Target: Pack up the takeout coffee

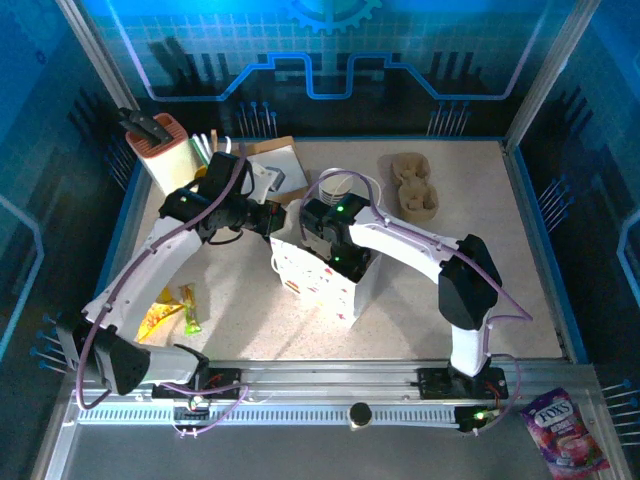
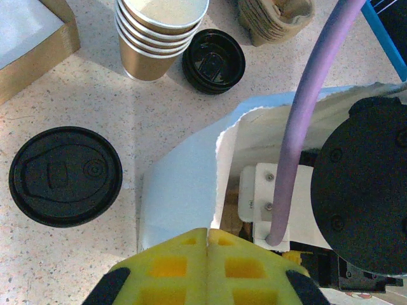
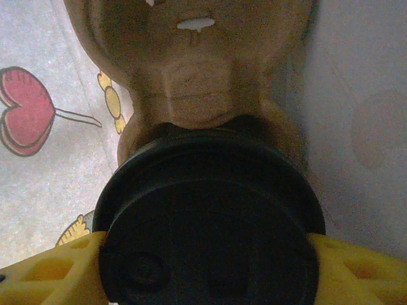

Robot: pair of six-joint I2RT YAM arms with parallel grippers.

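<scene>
A takeout coffee cup, seen as its round black lid (image 3: 210,222), sits between the yellow fingers of my right gripper (image 3: 206,260), which is shut on it deep inside the white printed paper bag (image 1: 318,278). Below the cup lies the beige pulp carrier (image 3: 191,70). My left gripper (image 2: 208,238) is shut on the bag's torn top edge (image 2: 219,159) and holds the mouth apart. Another black lid (image 2: 65,175) rests on the table left of the bag; whether a cup stands under it I cannot tell.
A stack of lidless tan cups (image 2: 162,32), a pile of black lids (image 2: 213,60) and spare pulp carriers (image 1: 415,185) stand behind the bag. A knife block (image 1: 165,140) is at the back left, snack packets (image 1: 165,310) at the front left.
</scene>
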